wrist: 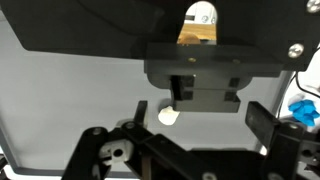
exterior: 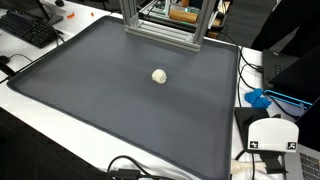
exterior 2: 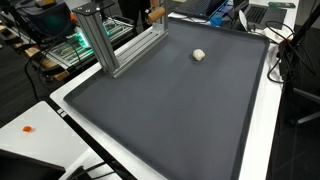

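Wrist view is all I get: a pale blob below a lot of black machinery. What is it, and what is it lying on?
Observer: It's a small, roundish whitish lump. It lies alone on a large dark grey mat with a raised rim, and nothing touches it.
Operator: Is it in the middle of that mat?
Observer: No. In both exterior views it sits nearer the edge where an aluminium frame stands.
Operator: Is there anything off the mat?
Observer: A black keyboard lies on the white table beyond one corner.
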Tool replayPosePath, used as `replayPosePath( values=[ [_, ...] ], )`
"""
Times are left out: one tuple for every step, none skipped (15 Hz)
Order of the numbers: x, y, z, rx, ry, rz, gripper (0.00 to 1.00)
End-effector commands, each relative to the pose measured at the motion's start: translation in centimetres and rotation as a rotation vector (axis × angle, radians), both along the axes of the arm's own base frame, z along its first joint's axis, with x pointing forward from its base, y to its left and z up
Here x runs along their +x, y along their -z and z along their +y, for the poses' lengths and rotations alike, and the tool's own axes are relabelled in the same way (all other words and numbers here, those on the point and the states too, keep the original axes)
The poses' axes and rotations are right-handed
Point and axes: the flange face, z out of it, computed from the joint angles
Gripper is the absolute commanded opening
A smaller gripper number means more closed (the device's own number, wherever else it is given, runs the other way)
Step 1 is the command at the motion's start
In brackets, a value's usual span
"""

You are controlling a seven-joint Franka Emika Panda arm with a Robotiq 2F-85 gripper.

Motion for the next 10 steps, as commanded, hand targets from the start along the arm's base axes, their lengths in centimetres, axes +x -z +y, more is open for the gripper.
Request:
replayPosePath(
  values=[
    [-0.18, 0.19, -0.2, -0.014, 0.016, 0.048, 1.0],
    [-0.26, 0.29, -0.24, -0.017, 0.016, 0.058, 1.0],
    [-0.34, 0.37, -0.26, -0.014, 0.016, 0.07, 1.0],
    [-0.39, 0.43, -0.3, -0.014, 0.016, 0.08, 1.0],
    [-0.41, 0.48, -0.34, -0.013, 0.016, 0.086, 1.0],
    [-0.46, 0.5, -0.35, -0.01, 0.014, 0.094, 1.0],
    [-0.47, 0.53, -0.35, -0.008, 0.014, 0.097, 1.0],
    [-0.51, 0.54, -0.35, -0.006, 0.013, 0.102, 1.0],
    [-0.5, 0.54, -0.31, -0.003, 0.012, 0.101, 1.0],
    [-0.5, 0.56, -0.26, 0.0, 0.009, 0.104, 1.0]
  ],
)
